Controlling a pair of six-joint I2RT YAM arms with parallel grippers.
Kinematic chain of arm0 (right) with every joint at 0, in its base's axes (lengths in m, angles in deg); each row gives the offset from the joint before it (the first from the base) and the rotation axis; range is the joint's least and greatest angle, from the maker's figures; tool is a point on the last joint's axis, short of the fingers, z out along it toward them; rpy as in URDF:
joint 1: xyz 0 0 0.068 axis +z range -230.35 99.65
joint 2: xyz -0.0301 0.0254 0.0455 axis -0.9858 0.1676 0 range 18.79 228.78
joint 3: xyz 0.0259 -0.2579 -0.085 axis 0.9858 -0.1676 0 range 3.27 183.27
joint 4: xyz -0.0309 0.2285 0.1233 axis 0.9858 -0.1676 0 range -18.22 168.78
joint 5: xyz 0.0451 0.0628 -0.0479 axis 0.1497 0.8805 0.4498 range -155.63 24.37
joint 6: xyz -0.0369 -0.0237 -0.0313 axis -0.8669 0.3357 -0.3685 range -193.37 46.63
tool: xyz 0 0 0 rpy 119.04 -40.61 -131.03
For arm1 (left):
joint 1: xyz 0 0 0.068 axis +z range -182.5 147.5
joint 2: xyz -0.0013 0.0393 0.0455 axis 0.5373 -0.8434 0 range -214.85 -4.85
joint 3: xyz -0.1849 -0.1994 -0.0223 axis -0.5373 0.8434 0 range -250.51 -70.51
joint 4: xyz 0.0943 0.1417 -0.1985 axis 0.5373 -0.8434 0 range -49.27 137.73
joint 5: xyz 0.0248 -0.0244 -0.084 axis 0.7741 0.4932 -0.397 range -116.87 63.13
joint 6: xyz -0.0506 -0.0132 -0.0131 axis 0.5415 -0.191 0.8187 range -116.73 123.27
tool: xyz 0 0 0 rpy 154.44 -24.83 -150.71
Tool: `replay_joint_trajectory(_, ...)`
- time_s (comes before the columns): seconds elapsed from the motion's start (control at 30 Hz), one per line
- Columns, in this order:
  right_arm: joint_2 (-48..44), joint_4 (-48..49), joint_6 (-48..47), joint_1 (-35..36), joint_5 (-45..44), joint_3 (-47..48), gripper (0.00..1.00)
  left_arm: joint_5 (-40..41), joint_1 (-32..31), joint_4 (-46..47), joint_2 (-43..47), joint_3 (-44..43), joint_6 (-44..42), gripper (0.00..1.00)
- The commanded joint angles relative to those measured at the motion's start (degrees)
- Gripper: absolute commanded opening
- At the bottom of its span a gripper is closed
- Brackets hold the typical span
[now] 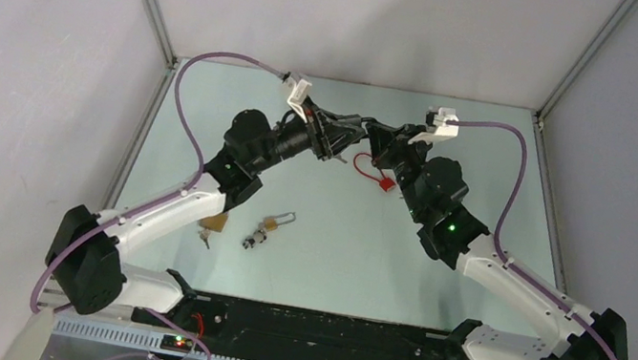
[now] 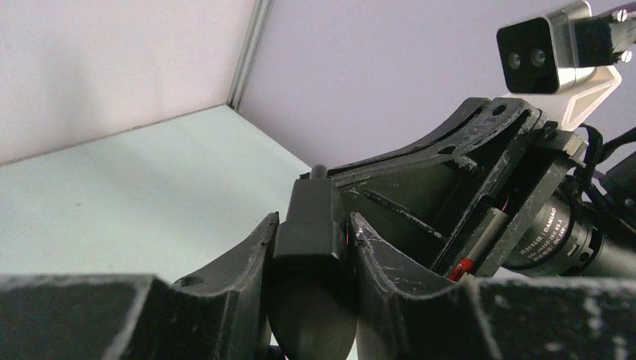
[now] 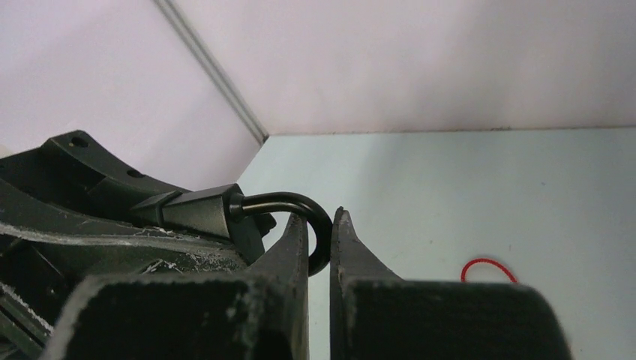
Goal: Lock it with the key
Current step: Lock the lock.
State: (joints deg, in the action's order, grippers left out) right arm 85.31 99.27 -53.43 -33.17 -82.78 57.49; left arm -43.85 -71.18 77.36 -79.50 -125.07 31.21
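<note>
Hanging in mid-air over the far end of the pale green table [image 1: 434, 285], well clear of its surface, the matte black block-shaped padlock [image 2: 307, 202] is shared by both arms. The left gripper [image 2: 311, 240] has its fingers clamped on the flat sides of the body. The right gripper [image 3: 320, 240] has its tips pinched almost together on the crown of the curved black metal shackle [image 3: 289, 202].

Here's the danger: that shackle is a thin round bar caught only at the very fingertips. A push or pull off its axis could roll it out of the pinch, or twist the body in the left fingers. A key hangs from the padlock at the left gripper, but a turn of the lock looks some way off.

The black padlock itself is boxy and dull, with bevelled shoulders where the shackle enters as a tight hook. The keyhole is hidden, and whether the shackle is seated I cannot tell.

Down on the table, a red cord loop with a small red tag [image 1: 374, 171] lies just beside the meeting point. A small brass padlock [image 1: 272, 224] and a small bunch of keys [image 1: 250, 241] rest well apart, near the left forearm.
</note>
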Motion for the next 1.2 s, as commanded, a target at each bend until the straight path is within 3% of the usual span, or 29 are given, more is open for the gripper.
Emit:
replay_joint_trajectory(0.0,-0.5,25.7,13.8,17.7,49.5,4.9,0.0,-12.2,-9.1,-5.2,-13.1,-2.3,0.6,0.0)
replay_joint_trajectory(0.23,-3.9,17.1,11.1,15.7,46.9,4.0,0.0,-10.1,-7.6,-5.1,-10.3,-1.2,0.6,0.0)
replay_joint_trajectory(0.6,-13.1,-15.2,13.1,-7.5,41.3,-0.3,0.03,-15.7,0.6,-5.2,3.1,1.8,6.5,0.0)
replay_joint_trajectory(0.67,-13.6,-16.3,15.6,-11.3,41.8,-1.2,0.11,-16.5,2.2,-5.1,4.8,2.1,9.4,0.0)
replay_joint_trajectory(0.77,-14.6,-15.9,18.0,-15.3,43.2,-2.9,0.35,-17.0,3.6,-5.0,7.0,2.2,12.3,0.0)
replay_joint_trajectory(0.83,-15.8,-14.4,19.0,-16.2,44.1,-3.8,0.5,-17.4,4.6,-4.5,8.3,2.2,13.9,0.0)
replay_joint_trajectory(0.93,-17.8,-10.6,21.2,-16.5,45.1,-5.0,0.65,-18.6,5.4,-4.0,9.7,1.7,15.9,0.0)
replay_joint_trajectory(1.07,-19.1,-9.4,23.1,-16.6,42.1,-5.6,0.75,-22.5,5.4,-3.9,10.8,0.8,16.7,0.0)
replay_joint_trajectory(1.17,-18.6,-8.9,24.2,-16.5,40.8,-5.6,0.78,-23.9,5.5,-3.8,12.1,0.7,17.3,0.0)
